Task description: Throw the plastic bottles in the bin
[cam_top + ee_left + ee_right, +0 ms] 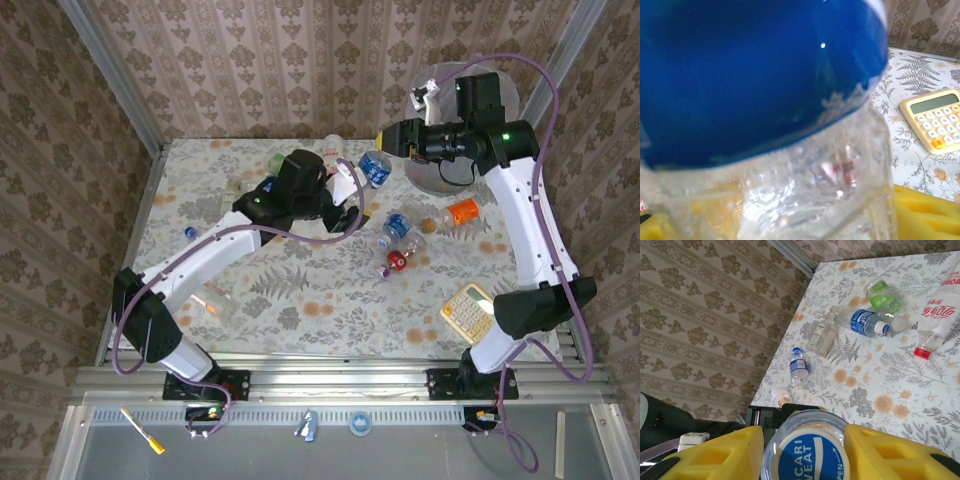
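Set at the far right corner of the flowered bench point(300, 300): the bin point(422, 172). Closing just left of the bin: the right gripper point(805, 435), on a capped Pocari Sweat bottle point(812, 460) lodged between its yellow pads point(715, 457). Farther left of the bin: the left gripper point(787, 217), clamped round a blue-labelled bottle point(755, 75). Scattered before the bin and to its left: loose bottles point(403, 228). Judged light, thin-walled, springy, slick; best seized across the body, not the cap.

The crinkled clear plastic bottle point(805, 190) looks glossy, its blue label point(755, 75) smooth and shiny.
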`<state>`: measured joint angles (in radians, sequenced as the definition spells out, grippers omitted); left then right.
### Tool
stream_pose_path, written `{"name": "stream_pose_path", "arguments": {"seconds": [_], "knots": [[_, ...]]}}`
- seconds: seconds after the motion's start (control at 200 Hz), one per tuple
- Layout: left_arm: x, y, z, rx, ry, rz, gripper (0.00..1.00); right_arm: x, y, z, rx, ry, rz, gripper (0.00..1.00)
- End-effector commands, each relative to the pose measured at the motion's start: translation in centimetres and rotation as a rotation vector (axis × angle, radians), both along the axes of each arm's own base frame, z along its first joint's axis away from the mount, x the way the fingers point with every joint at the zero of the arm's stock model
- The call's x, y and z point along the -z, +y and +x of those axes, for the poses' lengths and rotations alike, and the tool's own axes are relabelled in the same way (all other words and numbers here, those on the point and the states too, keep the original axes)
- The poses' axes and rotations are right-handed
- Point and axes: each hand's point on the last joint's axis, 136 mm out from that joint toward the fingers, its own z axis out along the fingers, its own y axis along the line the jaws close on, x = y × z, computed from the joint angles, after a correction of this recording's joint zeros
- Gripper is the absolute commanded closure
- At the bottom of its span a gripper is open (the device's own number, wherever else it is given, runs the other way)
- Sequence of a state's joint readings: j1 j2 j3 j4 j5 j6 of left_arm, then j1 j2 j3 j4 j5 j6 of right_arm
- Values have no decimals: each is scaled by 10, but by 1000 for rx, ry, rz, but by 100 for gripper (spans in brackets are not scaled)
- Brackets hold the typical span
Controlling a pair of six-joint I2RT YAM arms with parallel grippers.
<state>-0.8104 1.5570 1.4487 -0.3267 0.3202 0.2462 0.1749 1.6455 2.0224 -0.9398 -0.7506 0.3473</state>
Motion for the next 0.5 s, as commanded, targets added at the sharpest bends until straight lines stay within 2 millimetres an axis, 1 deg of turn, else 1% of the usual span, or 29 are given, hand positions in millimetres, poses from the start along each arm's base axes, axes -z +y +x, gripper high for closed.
{"name": "stream_pose_path", "arguments": {"seconds": [0.0, 0.075, 0.215, 0.295, 0.33, 0.375, 0.44, 0.495], "knots": [[-20, -10, -2, 45, -50, -45, 49, 2, 7, -3, -40, 17, 21, 54], [-19, -11, -2, 39, -49, -43, 49, 1, 8, -5, -49, 18, 24, 62], [-20, -11, 0, 33, -51, -45, 48, 0, 9, -7, -60, 15, 27, 70], [-21, -10, 1, 26, -52, -45, 45, -1, 9, -8, -65, 16, 27, 76], [-20, -9, 3, 16, -50, -43, 39, -2, 9, -9, -66, 13, 25, 79], [-19, -9, 4, 2, -47, -41, 29, -3, 9, -8, -63, 9, 22, 80], [-20, -6, 8, -25, -45, -45, 11, -5, 6, -7, -50, 0, 15, 81], [-22, -3, 10, -42, -43, -52, 3, -8, 5, -6, -42, -9, 13, 82]]}}
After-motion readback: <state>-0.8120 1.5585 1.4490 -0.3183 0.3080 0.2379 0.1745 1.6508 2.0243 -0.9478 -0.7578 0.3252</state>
